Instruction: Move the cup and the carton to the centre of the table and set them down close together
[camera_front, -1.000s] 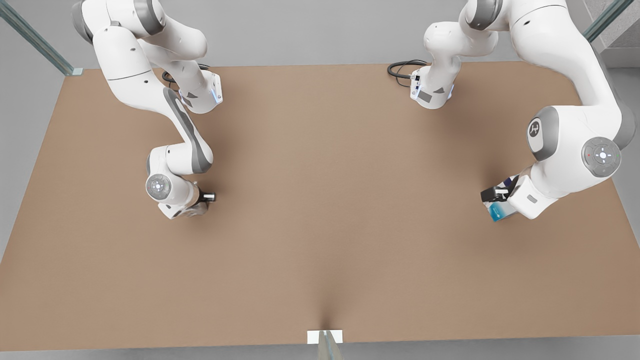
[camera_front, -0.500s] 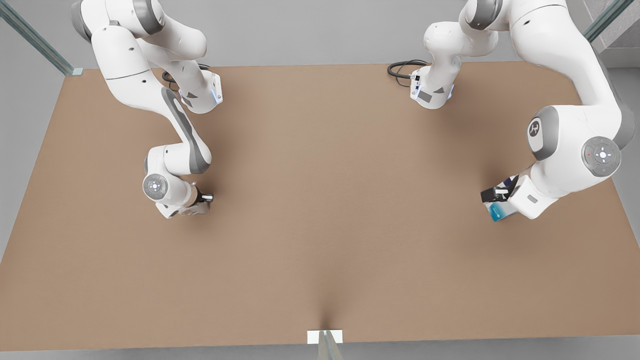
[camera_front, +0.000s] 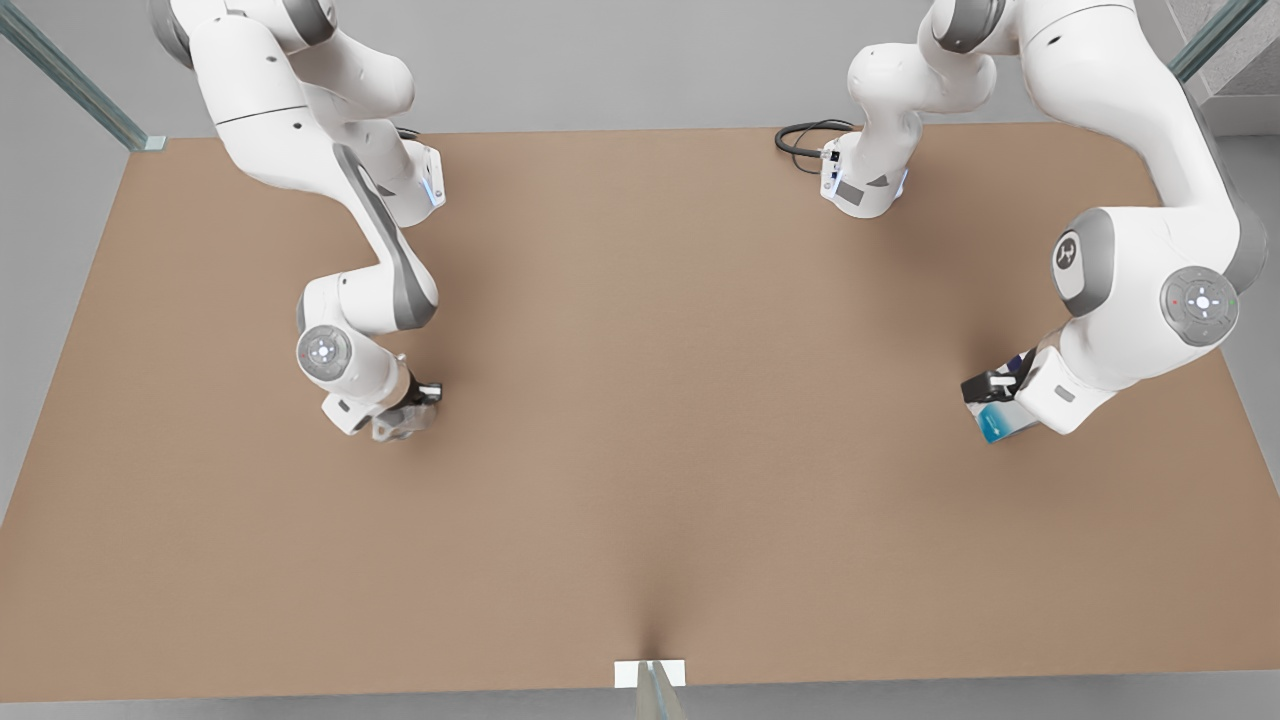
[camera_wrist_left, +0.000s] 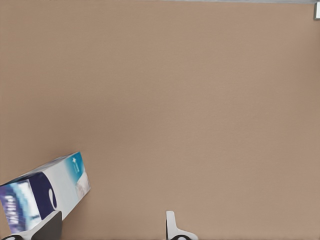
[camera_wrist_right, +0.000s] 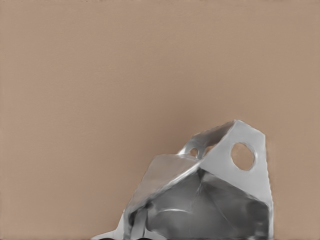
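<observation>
- The right gripper (camera_front: 408, 405) is seen low over the table (camera_front: 640, 420) at the front view's left, and the silvery-grey cup (camera_front: 402, 420) sits at its fingertips; in the right wrist view the cup (camera_wrist_right: 205, 195) is seen close up, clamped between the fingers.
- The left gripper (camera_front: 992, 400) is seen at the front view's right, beside the carton (camera_front: 1000, 422); in the left wrist view its fingers (camera_wrist_left: 172, 227) are spread wide, and the carton (camera_wrist_left: 42, 192) lies by one fingertip, not gripped.

Even diffuse light, soft shadows under arms, no glare.
</observation>
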